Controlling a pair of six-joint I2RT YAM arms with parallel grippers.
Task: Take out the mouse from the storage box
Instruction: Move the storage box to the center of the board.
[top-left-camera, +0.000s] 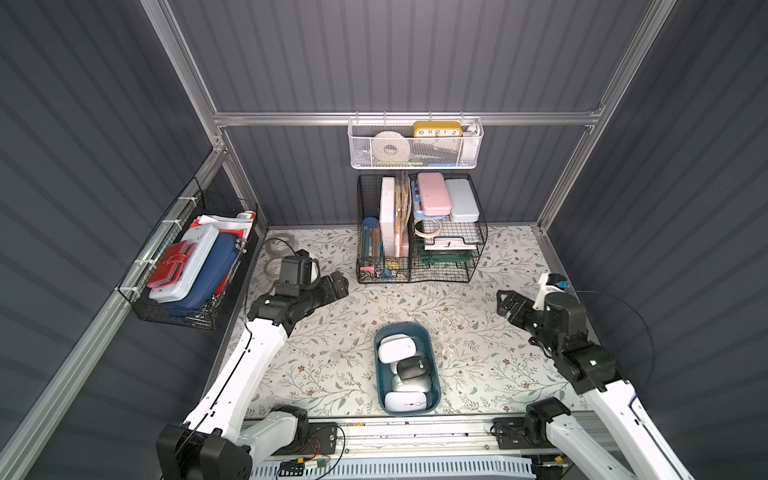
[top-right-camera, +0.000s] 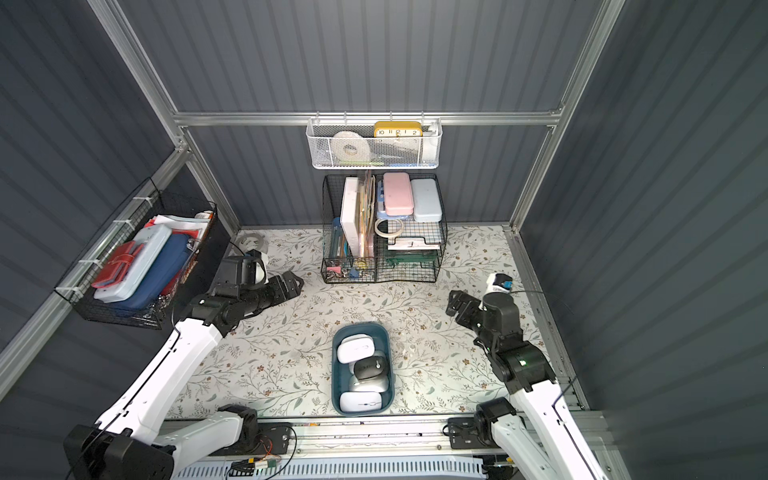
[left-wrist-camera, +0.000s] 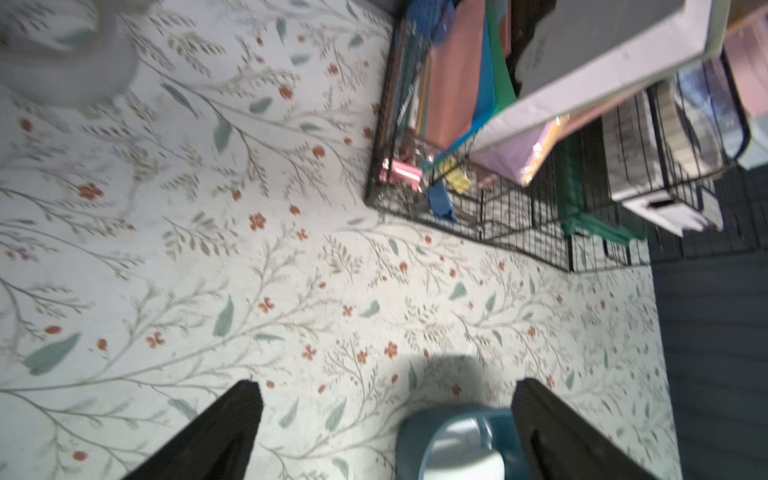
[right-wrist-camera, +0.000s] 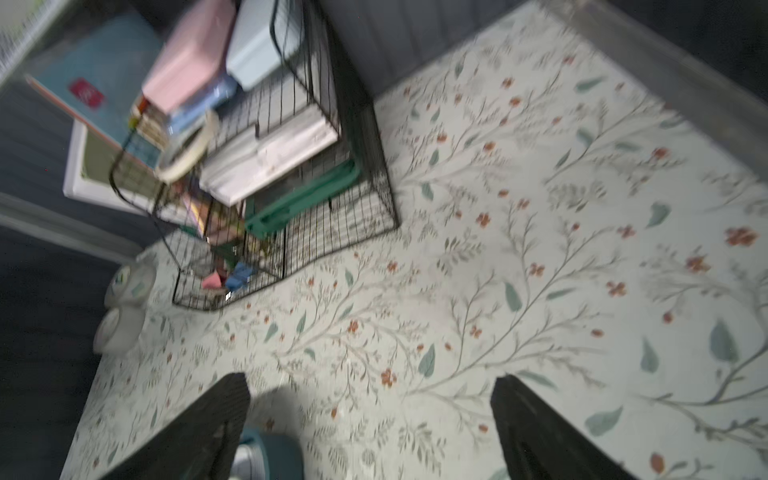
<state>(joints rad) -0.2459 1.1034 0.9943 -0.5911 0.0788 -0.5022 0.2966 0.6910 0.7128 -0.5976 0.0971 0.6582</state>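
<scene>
Nearest, storage box (top-left-camera: 409, 411): one teal tub on the floral table (top-left-camera: 478, 345), close to the front edge, between the two arms.
Mice: four, all lying inside the tub in a row. From the near end they are the white mouse (top-left-camera: 406, 401), the grey mouse (top-left-camera: 400, 382), the black mouse (top-left-camera: 412, 368) resting on top, and the far white mouse (top-left-camera: 397, 348). Any markings are too small to read.
Left gripper (top-left-camera: 338, 283): jaws spread wide and holding nothing, above the table, well apart from the tub.
Right gripper (top-left-camera: 504, 300): jaws spread and holding nothing, on the tub's other side, well apart from it.
Tape rolls (right-wrist-camera: 120, 332): two white ones, at the far left corner of the table.
Wire organiser (top-left-camera: 419, 266): one black mesh unit at the back wall, with one pink case (top-left-camera: 432, 193) and one pale blue case (top-left-camera: 461, 199) on top.
White basket (top-left-camera: 415, 160): one, hung on the rail, holding one yellow clock (top-left-camera: 437, 124) that shows the numerals 10, 11, 12, 1 and 2.
</scene>
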